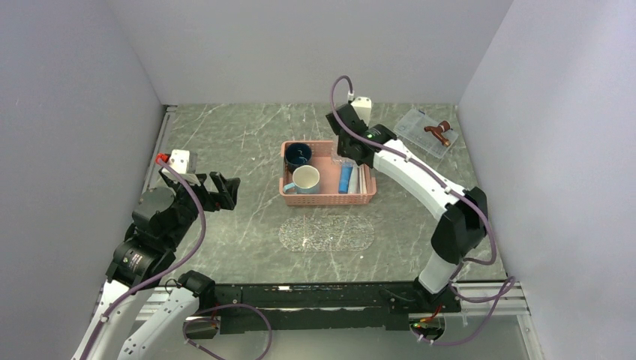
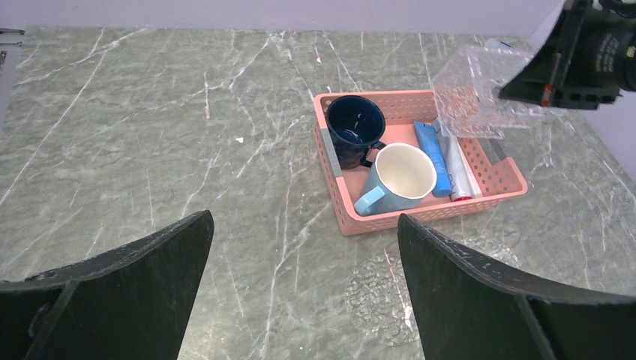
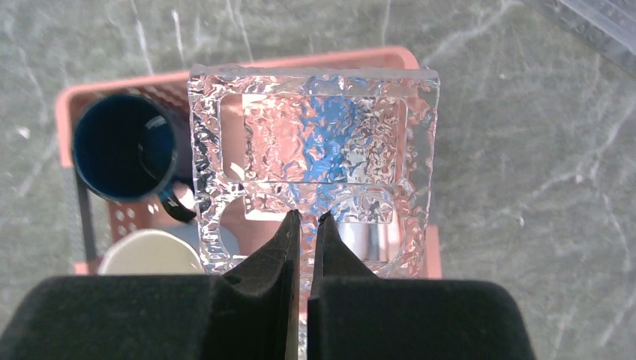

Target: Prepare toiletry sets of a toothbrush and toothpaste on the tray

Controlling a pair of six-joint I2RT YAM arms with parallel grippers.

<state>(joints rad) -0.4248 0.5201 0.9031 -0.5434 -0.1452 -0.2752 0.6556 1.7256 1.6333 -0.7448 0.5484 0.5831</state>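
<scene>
Above the basket's (image 2: pixel 420 219) blue, apparently flat toothpaste (image 2: pixel 433 154), right end effector (image 3: pixel 305 217) clamps clear box (image 3: pixel 315 82).

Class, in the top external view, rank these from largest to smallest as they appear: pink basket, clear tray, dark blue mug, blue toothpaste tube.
1. pink basket
2. tray, as wide as the basket but shallower
3. dark blue mug
4. toothpaste, about as long as the mug is wide but much slimmer

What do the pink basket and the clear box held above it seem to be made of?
The pink basket: likely matte plastic, walls pierced with small holes. The clear box: probably glossy plastic or glass, transparent, rippled surface distorting colours behind.
</scene>
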